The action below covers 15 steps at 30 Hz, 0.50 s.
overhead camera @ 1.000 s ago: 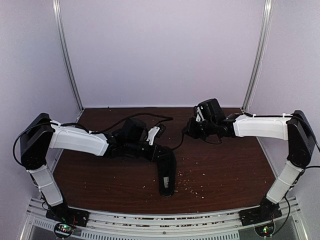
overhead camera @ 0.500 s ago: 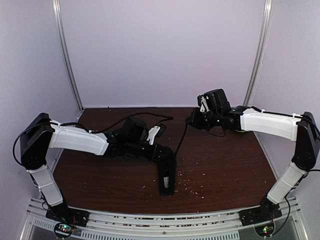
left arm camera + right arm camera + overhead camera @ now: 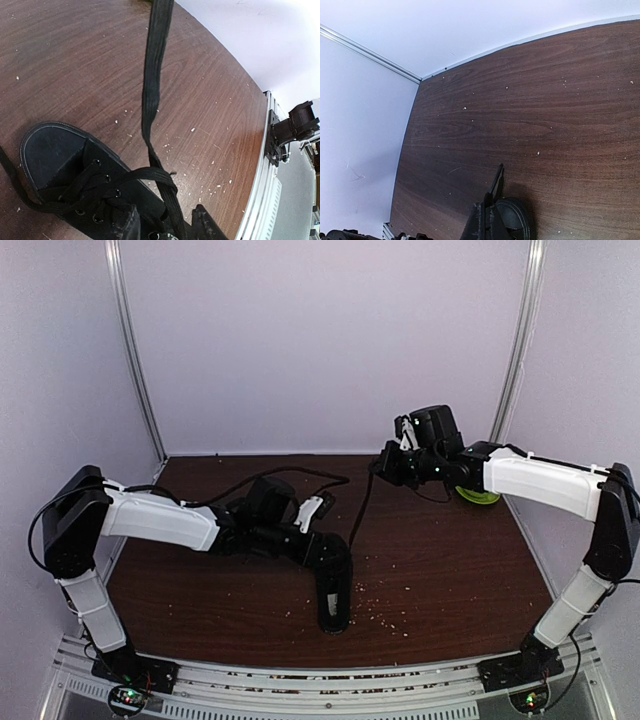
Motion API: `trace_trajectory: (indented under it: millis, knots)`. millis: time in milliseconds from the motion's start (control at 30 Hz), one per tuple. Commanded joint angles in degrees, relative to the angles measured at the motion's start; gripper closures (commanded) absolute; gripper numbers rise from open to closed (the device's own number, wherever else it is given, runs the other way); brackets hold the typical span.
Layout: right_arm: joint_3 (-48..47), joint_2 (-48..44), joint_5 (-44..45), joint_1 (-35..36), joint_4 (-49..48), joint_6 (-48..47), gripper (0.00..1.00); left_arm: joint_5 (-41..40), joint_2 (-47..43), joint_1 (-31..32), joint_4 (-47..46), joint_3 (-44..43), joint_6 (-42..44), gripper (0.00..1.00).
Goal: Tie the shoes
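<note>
Cinching step: right gripper clenched on the lace, taut from the sneaker; left gripper released over its eyelets, probably to grasp the free lace next.

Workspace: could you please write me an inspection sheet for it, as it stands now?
Surface: dark brown wooden table.
Job's things: single black low-top sneaker standing on its sole; one thin black lace stretched taut away from it.
Clutter: pale crumbs scattered around the sneaker; green bowl partly hidden behind the right arm.
Tools: left tool open over the sneaker, lace running between its fingers; right tool shut on the lace's far end.
Cables: black cable looping from the left arm over the table's back.
Surroundings: pale lilac walls, metal corner posts, metal rail along the near edge.
</note>
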State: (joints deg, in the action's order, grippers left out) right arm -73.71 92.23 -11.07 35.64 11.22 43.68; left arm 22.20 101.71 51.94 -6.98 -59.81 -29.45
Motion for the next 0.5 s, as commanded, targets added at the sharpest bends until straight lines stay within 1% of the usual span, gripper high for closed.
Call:
trace_trajectory:
  millis: [0,233,467]
  knots:
    - [-2.58,-1.51,0.56,-0.28,0.51,-0.61,1.0,1.21,1.47,0.7,0.07,-2.24,0.47,0.6]
    - [-3.1,-1.82,0.28,-0.29,0.73,-0.7,1.0,2.05,3.29,0.97,0.9,-5.13,0.41,0.53]
    - [-4.13,-2.53,0.34,-0.3,1.14,-0.9,1.0,2.27,5.78,1.06,3.49,-8.14,0.64,0.52]
